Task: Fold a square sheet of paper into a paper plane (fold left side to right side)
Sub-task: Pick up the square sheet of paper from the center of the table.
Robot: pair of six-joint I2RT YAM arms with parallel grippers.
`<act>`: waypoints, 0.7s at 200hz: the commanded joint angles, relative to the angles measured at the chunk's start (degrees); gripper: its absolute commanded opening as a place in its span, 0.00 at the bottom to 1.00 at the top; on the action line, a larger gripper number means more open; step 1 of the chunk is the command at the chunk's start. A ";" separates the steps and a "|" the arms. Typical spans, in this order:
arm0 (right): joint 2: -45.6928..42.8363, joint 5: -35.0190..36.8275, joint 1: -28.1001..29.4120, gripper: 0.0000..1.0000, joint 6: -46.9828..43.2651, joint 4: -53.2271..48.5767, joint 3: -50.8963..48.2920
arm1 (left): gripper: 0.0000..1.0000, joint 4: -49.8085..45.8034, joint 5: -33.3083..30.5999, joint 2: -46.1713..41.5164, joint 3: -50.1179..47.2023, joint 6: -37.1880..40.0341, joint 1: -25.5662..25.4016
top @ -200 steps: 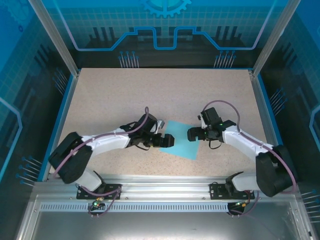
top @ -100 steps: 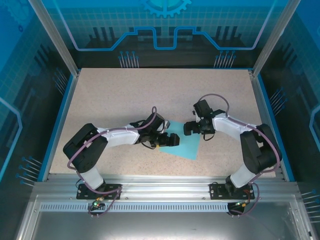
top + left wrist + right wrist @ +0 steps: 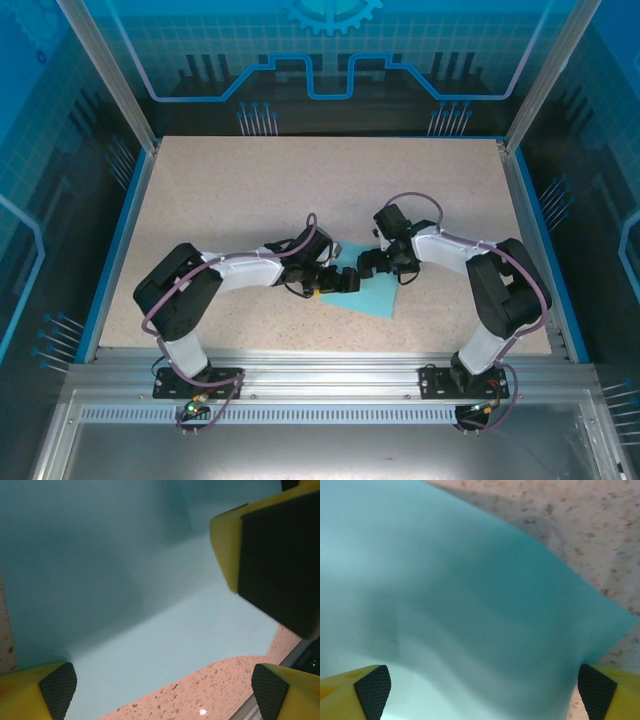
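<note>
The square sheet of paper (image 3: 376, 297) lies flat on the speckled table (image 3: 250, 190), just ahead of the arms, light blue and plain. My left gripper (image 3: 342, 280) hangs open over its left part, fingers wide apart. My right gripper (image 3: 371, 263) stands open over its far edge, a short way from the left one. In the left wrist view the paper (image 3: 125, 580) spreads under my open left gripper (image 3: 165, 692), and a yellow finger (image 3: 275, 560) of the right gripper looms at the upper right. In the right wrist view the paper (image 3: 470, 605) lies under my open right gripper (image 3: 484, 687).
A blue rim (image 3: 128, 235) borders the table, with slanted metal posts (image 3: 105, 70) and glass walls behind. A metal rail (image 3: 320, 375) runs along the near edge by the arm bases. Bare speckled tabletop (image 3: 600, 520) shows beyond the paper's far corner.
The right gripper has swung left and in over the paper's far edge. The left gripper has slid a little to the right onto the paper. Both stay open.
</note>
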 commanded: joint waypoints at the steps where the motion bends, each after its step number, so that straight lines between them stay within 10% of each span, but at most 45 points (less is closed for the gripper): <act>1: 0.93 -5.64 2.81 0.99 1.77 -2.38 -0.91 | 0.96 -1.78 1.04 2.46 0.71 -1.46 -0.64; 140: -0.05 -5.74 3.74 0.60 0.79 -2.43 -2.27 | 0.96 -1.73 -2.03 -5.19 -0.52 -0.18 -0.75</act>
